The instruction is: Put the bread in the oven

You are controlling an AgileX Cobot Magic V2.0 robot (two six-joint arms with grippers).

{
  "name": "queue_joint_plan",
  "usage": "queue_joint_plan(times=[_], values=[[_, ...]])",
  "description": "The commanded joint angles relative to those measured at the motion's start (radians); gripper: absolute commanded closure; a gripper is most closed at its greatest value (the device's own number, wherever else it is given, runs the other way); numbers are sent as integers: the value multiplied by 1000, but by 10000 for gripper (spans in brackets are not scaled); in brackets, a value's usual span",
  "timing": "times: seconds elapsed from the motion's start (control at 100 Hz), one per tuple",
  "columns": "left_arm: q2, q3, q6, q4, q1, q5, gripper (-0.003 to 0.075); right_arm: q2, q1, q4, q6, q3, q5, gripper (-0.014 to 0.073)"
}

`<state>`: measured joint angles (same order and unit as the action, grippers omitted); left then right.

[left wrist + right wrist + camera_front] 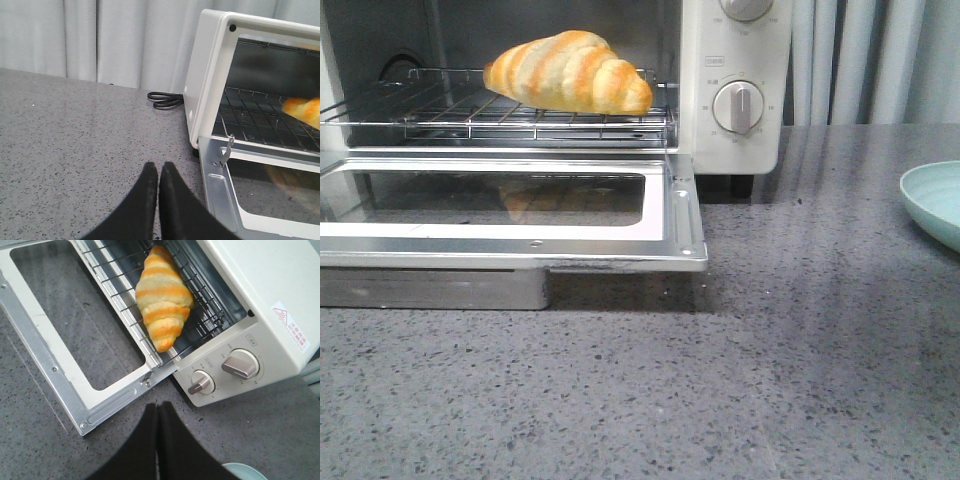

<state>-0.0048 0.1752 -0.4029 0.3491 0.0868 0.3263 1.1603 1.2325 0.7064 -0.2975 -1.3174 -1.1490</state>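
While the bread [570, 72] lies on the oven [735, 90] rack w/ door down, both arms' fingers [159, 186] [158, 427] are pressed together, empty, above the counter [740, 380].

You are looking at a kitchen-like setup: a toaster oven [730, 90] is sitting on a speckled grey stone table [720, 380], a bowl [935, 205] is resting nearby, and pale curtains [100, 40] are hanging behind.

Even, soft, fairly bright light throughout. The open glass-windowed oven door [510, 200] mirrors the glossy golden-orange striped roll [570, 72] faintly. In the left wrist view that roll [305, 111] blurs (right edge). The grey speckled stone surface [800, 330] shows pale vertical sheen.
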Motion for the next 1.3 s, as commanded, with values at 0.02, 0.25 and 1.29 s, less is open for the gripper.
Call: queue_joint_plan(times=[0.02,0.25,1.29], values=[[-27,27,1,-1,-6,-77,741,-75,-79,-20,-6,98,192,670],[-27,27,1,-1,-6,-77,741,-210,-285,-233,-6,442,558,670],[-27,27,1,-1,-6,-77,741,-559,-697,-684,350,1306,1693,670]])
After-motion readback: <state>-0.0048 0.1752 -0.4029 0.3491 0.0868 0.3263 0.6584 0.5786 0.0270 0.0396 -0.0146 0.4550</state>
